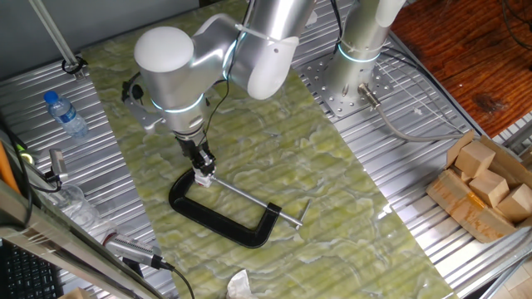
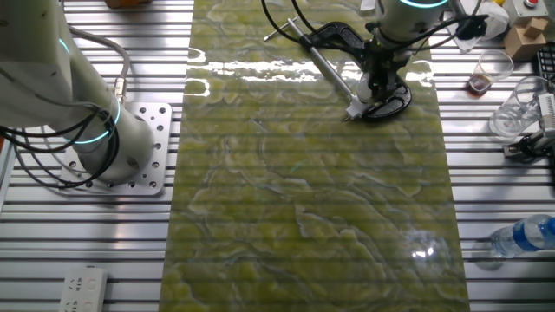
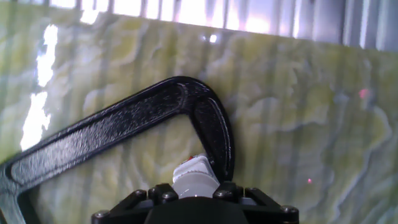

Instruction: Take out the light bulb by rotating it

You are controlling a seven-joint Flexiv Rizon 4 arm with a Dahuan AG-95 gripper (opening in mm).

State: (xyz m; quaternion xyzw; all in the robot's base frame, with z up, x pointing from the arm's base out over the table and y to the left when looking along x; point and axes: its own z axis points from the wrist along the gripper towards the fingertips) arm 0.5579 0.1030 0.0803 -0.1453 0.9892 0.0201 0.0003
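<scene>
The black C-clamp (image 1: 220,220) (image 2: 334,35) (image 3: 124,130) lies on the green mat and pins a small boxy white socket fitting (image 3: 193,167) (image 2: 355,110) at its screw end. The frosted white light bulb (image 3: 196,185) sits right behind that fitting, between my fingers. My gripper (image 1: 202,166) (image 2: 375,87) (image 3: 196,190) reaches down onto it, with a dark finger pressed against each side of the bulb. In one fixed view the fingers hide the bulb, and only a bit of white shows below the fingertips.
The clamp's screw rod (image 1: 249,198) (image 2: 325,65) runs across the mat. A water bottle (image 1: 65,114) (image 2: 520,236), a box of wooden blocks (image 1: 486,187), a white paper scrap (image 1: 239,285), plastic cups (image 2: 519,108) and a power strip (image 2: 84,289) lie around the mat.
</scene>
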